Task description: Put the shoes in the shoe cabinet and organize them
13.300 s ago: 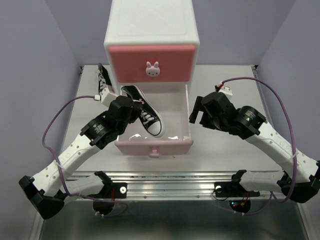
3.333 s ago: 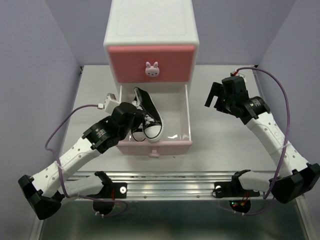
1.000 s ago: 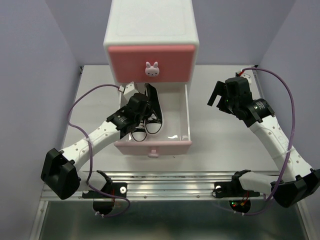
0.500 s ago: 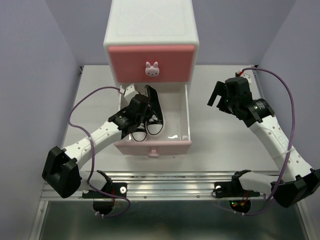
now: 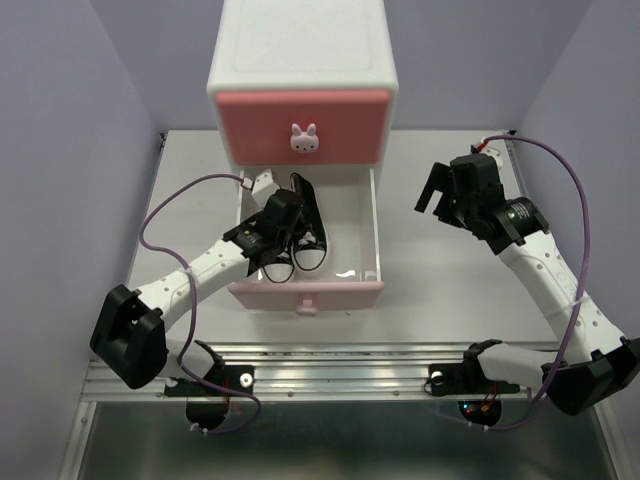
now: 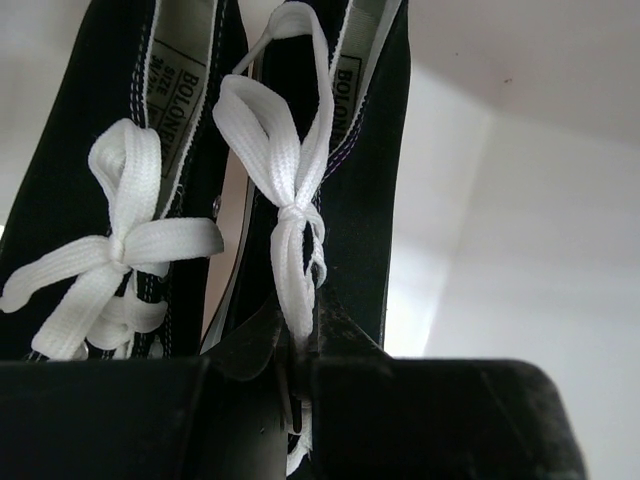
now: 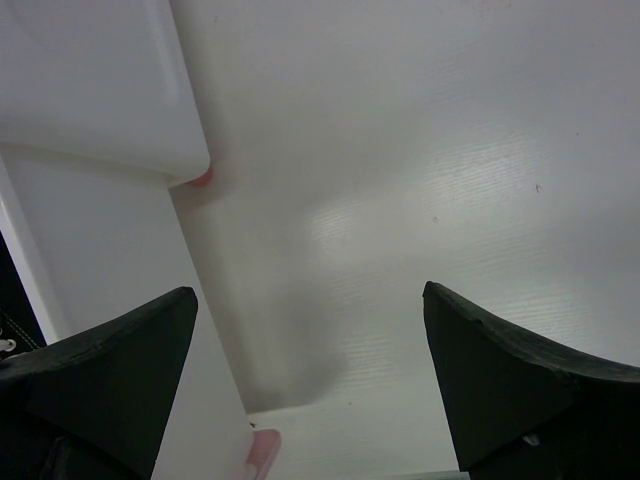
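The white shoe cabinet (image 5: 300,60) has its darker pink upper drawer (image 5: 345,125) shut and its paler lower drawer (image 5: 345,292) pulled out. Two black sneakers lie side by side in the lower drawer's left half, toes toward me: one on the left (image 5: 277,268) and one on the right (image 5: 312,255). My left gripper (image 5: 283,222) is down over them. In the left wrist view it (image 6: 300,345) is shut on the white lace (image 6: 285,170) of the right black sneaker (image 6: 375,170), beside the other one (image 6: 100,120). My right gripper (image 5: 440,200) is open and empty. The orange sneakers are out of view.
The right half of the lower drawer (image 5: 350,240) shows bare white floor. The right wrist view shows the table (image 7: 420,180), the cabinet's corner (image 7: 90,90) with a pink foot (image 7: 203,178), and the drawer's side wall (image 7: 100,260). Purple walls enclose the table.
My left gripper has come down, and its arm has swung a little right. The two black sneakers lie a little straighter. The right arm has moved right and toward the back.
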You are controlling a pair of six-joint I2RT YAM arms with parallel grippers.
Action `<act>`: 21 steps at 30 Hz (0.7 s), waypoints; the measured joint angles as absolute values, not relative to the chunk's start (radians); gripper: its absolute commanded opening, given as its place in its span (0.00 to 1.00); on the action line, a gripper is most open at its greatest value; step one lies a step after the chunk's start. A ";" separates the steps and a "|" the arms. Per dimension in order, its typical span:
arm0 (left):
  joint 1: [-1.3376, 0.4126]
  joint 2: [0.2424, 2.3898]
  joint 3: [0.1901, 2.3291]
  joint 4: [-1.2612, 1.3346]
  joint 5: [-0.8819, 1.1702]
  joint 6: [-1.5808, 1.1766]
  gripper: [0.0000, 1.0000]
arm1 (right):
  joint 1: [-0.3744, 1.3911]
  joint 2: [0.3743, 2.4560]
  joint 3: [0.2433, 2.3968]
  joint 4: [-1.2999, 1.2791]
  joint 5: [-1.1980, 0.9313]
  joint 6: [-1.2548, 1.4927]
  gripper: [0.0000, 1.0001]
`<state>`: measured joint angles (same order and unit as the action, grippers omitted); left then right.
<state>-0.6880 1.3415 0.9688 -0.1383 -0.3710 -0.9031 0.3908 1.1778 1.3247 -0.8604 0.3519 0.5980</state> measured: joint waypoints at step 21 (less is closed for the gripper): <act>-0.687 1.331 0.924 -0.073 -0.333 -0.863 0.00 | 0.391 1.178 1.325 -0.860 0.361 0.571 1.00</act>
<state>-0.6868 1.3312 0.9241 -0.0727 -0.3328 -0.8631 0.3908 1.1778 1.3247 -0.8597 0.3607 0.5713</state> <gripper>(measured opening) 0.124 0.998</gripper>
